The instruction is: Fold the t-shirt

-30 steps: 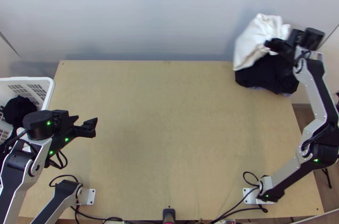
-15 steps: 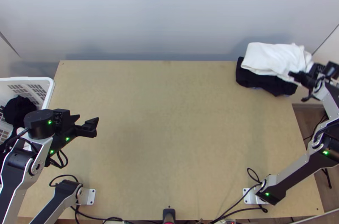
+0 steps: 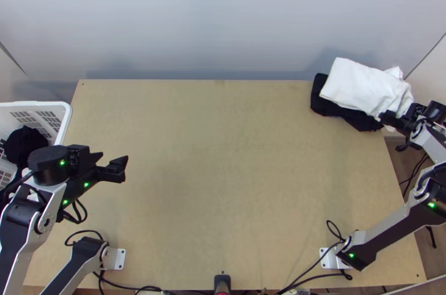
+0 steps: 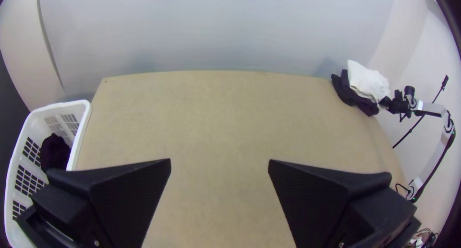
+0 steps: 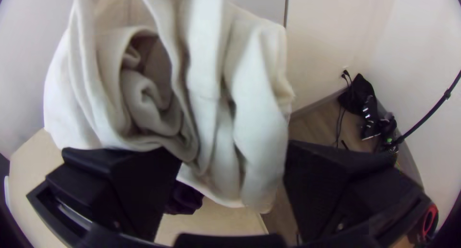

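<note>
One table (image 3: pixel 223 183), its far right corner used for the pile, presumably so that the middle can serve for folding. Basket (image 3: pixel 33 104) set against the left edge, likely for supply. White garment, taken as the t-shirt (image 3: pixel 357 86), laid in a folded bundle over dark cloth (image 3: pixel 325 106); rumpled at the end by the right gripper. Placing judged nearly done, though a tidying nudge may be wanted. Right gripper (image 5: pixel 233 152): fingers wide apart, cloth not pinched, perhaps so that it can be let go without dragging. Left gripper (image 4: pixel 219 161): fingers parted, nothing between them, presumably waiting near the basket.

Obscured: basket cut off by the top view's edge; dark cloth partly covered by white; inner folds not countable; contact of right fingertips with the fabric cannot be confirmed
</note>
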Motion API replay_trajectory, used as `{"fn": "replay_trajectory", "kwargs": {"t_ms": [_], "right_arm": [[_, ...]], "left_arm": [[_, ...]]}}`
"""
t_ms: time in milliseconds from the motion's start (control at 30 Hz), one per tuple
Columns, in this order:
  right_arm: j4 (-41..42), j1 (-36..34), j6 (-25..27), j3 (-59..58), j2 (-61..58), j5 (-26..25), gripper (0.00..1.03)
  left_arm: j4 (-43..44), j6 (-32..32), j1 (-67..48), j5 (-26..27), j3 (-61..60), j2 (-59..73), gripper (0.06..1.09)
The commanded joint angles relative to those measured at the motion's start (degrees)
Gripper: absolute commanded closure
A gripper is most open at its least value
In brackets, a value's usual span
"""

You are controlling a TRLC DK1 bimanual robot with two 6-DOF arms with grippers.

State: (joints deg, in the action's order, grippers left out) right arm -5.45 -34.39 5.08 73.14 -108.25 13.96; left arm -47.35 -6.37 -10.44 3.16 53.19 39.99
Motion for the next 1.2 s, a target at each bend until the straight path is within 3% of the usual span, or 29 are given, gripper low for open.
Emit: {"fn": "replay_trajectory", "kwargs": {"t_ms": [0,167,433,667,800,933,1167], "right_arm": [[0.3,0.8,-1.8,-1.7,5.8,0.5,0.04],[-7.7,2.2,-1.8,-2.4,13.5,1.3,0.04],[-10.0,3.1,0.3,-13.6,30.0,5.8,0.04],[-9.2,5.0,-3.1,-26.7,42.3,6.8,0.04],[-2.3,8.0,-4.3,-38.8,52.4,6.7,0.04],[0.4,15.1,-4.4,-47.3,63.8,5.7,0.04],[1.7,33.7,-6.3,-53.1,77.3,-2.9,0.04]], "left_arm": [[-0.4,0.0,0.6,-0.1,-1.3,-1.5,0.1],[0.1,-0.2,0.7,-0.1,-2.4,-2.6,0.1],[1.9,-0.3,2.4,-0.2,-3.2,-4.0,0.1],[13.7,0.5,10.6,-0.2,-11.0,-7.0,0.1],[23.5,3.1,11.1,-0.2,-19.0,-9.0,0.1],[29.7,2.9,11.4,-0.1,-23.2,-6.8,0.1],[44.9,0.1,9.9,-0.1,-31.8,-6.3,0.1]]}}
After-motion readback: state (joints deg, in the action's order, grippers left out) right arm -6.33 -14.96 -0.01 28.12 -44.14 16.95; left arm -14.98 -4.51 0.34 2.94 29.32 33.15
